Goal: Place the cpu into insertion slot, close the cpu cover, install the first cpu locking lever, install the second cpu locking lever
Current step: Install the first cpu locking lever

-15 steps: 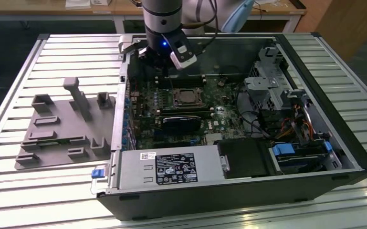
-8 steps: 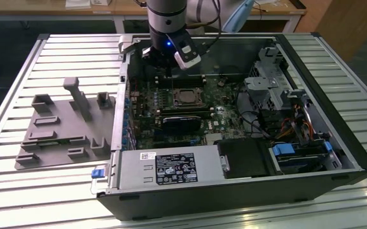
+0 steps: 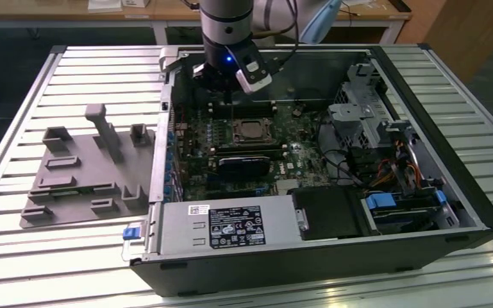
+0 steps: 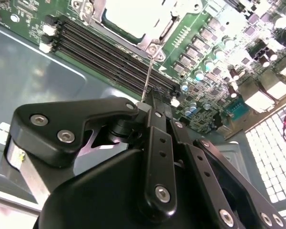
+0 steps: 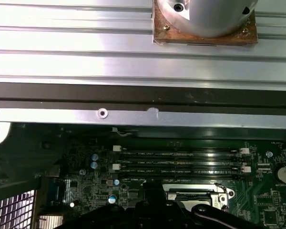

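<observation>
The cpu (image 3: 250, 131) lies in the insertion slot (image 3: 234, 136) on the green board of the open computer case, its pale metal top (image 4: 131, 16) showing through the window of the silvery cpu cover (image 4: 150, 39), which lies flat over it. A thin wire locking lever (image 4: 148, 76) rises from the socket's corner to my gripper (image 4: 151, 99). The black fingertips (image 4: 156, 106) are shut together, and the lever's end rests against their side. In the exterior view my gripper (image 3: 218, 91) hangs just behind the socket, near the case's far wall.
Long black memory slots (image 4: 109, 52) run between socket and gripper. A black card (image 3: 248, 164) sits in front of the socket, a power supply (image 3: 229, 228) at the case front, and drive cages (image 3: 374, 112) at the exterior view's right. A grey fixture (image 3: 84, 167) lies on the slatted table.
</observation>
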Tool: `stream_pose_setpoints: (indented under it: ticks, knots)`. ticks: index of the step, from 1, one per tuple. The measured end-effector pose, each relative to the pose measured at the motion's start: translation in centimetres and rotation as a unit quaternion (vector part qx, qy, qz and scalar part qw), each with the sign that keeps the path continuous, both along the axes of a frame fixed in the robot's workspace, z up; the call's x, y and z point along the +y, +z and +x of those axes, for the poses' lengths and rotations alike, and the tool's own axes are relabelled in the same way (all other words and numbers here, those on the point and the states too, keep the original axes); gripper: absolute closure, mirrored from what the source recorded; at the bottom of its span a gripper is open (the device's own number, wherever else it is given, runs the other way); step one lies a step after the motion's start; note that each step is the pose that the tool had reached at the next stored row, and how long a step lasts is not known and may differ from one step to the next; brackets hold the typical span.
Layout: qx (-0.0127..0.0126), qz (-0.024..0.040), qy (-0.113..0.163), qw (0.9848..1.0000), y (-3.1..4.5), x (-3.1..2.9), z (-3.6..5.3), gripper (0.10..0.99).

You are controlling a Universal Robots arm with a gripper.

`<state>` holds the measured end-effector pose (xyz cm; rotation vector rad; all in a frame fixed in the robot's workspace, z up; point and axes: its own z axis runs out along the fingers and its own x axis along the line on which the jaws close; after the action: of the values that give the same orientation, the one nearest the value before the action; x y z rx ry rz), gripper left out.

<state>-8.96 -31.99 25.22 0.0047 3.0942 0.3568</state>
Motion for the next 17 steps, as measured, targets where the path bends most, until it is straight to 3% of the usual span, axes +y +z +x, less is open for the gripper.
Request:
stream_pose_setpoints:
  ticks: [17]
  knots:
    - [0.0000,0.0001,0.000,1.0000,-0.14,-0.01,3.64,0.984]
